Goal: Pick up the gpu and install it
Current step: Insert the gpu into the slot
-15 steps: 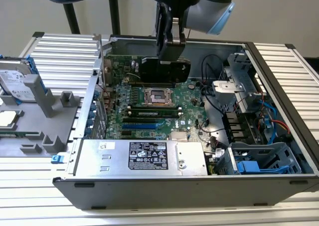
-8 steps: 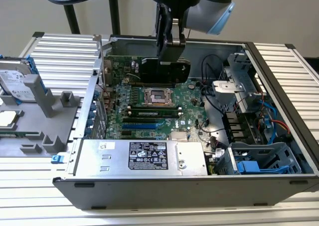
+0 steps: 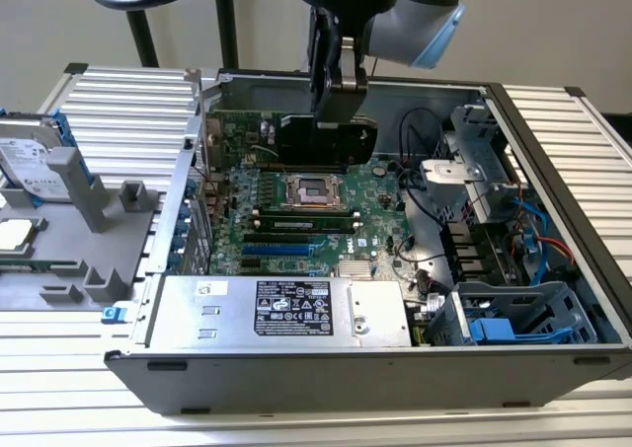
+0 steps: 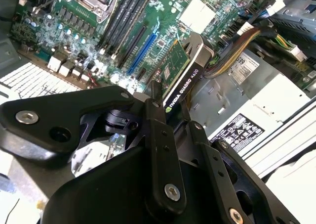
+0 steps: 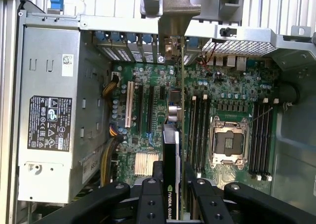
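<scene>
My gripper [image 3: 333, 100] is shut on the gpu [image 3: 326, 139], a black-shrouded card that hangs upright inside the open computer case, above the far part of the green motherboard [image 3: 296, 232]. In the second wrist view the gpu [image 4: 175, 66] shows its green board and black labelled edge between my fingers [image 4: 159, 130]. In the first wrist view the gpu [image 5: 171, 150] is seen edge-on, running from my gripper [image 5: 173, 184] toward the rear slot openings [image 5: 148, 42], over the board between the expansion slots [image 5: 148, 110] and the memory slots [image 5: 197, 130].
A silver power supply [image 3: 286, 311] fills the case's near side, and a drive cage with blue clips [image 3: 513, 321] and cables sit at the exterior view's right. Outside the case, at the exterior view's left, are a hard drive in a blue frame [image 3: 30, 156] and a grey fixture [image 3: 94, 220].
</scene>
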Controlling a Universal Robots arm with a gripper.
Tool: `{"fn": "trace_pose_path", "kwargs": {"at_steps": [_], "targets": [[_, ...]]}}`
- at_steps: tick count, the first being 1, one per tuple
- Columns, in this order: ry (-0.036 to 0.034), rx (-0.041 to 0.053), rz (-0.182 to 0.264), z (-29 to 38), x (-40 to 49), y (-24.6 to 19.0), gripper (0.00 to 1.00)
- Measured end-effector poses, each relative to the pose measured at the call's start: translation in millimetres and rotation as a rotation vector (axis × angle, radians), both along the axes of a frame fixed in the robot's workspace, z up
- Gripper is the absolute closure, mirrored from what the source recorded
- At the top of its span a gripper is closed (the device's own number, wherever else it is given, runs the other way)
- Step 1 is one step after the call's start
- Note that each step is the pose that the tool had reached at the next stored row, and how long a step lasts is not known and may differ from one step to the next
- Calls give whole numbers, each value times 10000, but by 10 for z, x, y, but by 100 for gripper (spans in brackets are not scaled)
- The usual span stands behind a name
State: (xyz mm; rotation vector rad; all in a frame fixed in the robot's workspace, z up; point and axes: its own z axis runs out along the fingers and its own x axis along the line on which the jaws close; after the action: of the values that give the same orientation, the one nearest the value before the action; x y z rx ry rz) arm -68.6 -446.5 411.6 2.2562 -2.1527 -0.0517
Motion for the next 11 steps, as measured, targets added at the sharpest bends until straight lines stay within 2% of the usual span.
{"fn": "trace_pose_path", "kwargs": {"at_steps": [2,9,11], "targets": [[-15,0,0,-8,0,0,100],[-163,-3,0,-43,0,1,100],[-176,-2,1,-53,0,2,100]]}}
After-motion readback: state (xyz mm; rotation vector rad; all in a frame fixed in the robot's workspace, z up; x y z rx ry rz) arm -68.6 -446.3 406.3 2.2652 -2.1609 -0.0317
